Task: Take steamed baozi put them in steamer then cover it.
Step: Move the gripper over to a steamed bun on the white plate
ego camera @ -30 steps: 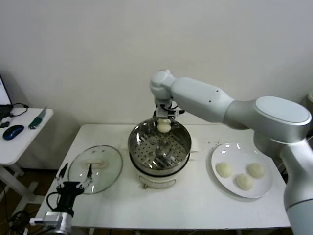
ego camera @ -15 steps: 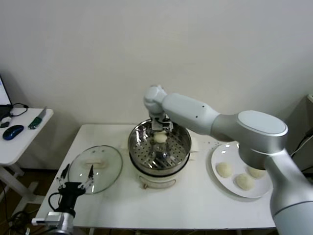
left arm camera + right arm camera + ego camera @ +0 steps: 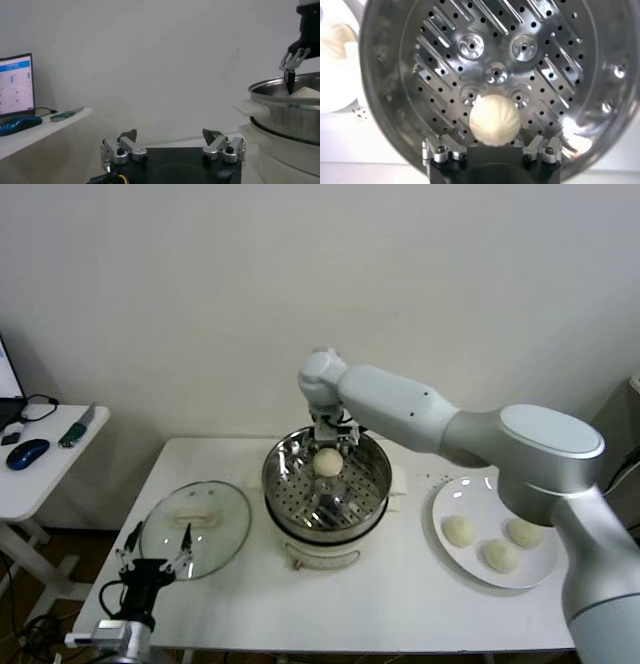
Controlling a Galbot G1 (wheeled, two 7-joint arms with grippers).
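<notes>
One baozi (image 3: 328, 462) is set in the steamer (image 3: 290, 484) beneath the wide-open, empty right gripper (image 3: 335, 440); three are left on the plate (image 3: 447, 500), and the glass lid (image 3: 195, 529) is still off.

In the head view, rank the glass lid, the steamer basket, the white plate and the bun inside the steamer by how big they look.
1. Steamer basket and white plate: look about alike, so no ranking between them.
2. Glass lid: slightly smaller.
3. Bun in the steamer: by far the smallest.
</notes>
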